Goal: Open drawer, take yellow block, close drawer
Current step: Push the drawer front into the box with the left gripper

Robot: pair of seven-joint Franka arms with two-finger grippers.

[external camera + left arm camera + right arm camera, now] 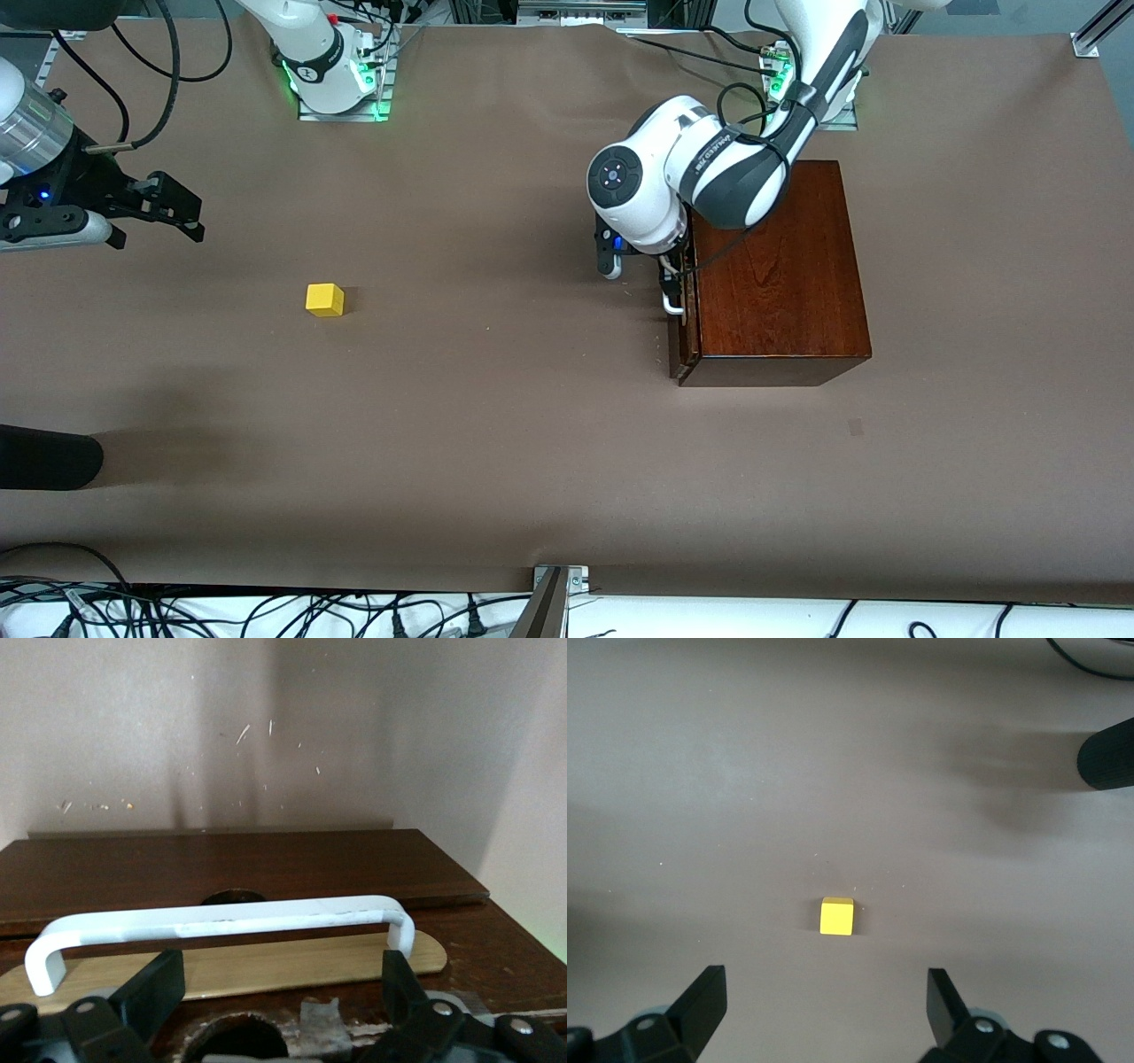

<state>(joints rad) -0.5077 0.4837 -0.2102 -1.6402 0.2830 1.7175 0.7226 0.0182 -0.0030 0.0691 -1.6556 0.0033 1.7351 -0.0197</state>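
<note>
The yellow block (325,299) sits on the bare brown table toward the right arm's end, well apart from the wooden box (780,275). It also shows in the right wrist view (836,916). My right gripper (182,213) hovers open and empty above the table, with the block ahead of its fingers (700,1001). The drawer (684,350) stands almost flush with the box, and its inside is hidden. My left gripper (671,282) is open at the drawer front, its fingers (159,988) spread just short of the white handle (221,921), not closed on it.
A black rounded object (44,456) lies at the table edge toward the right arm's end, nearer the camera than the block; it also shows in the right wrist view (1107,762). Cables run along the table's front edge and by the arm bases.
</note>
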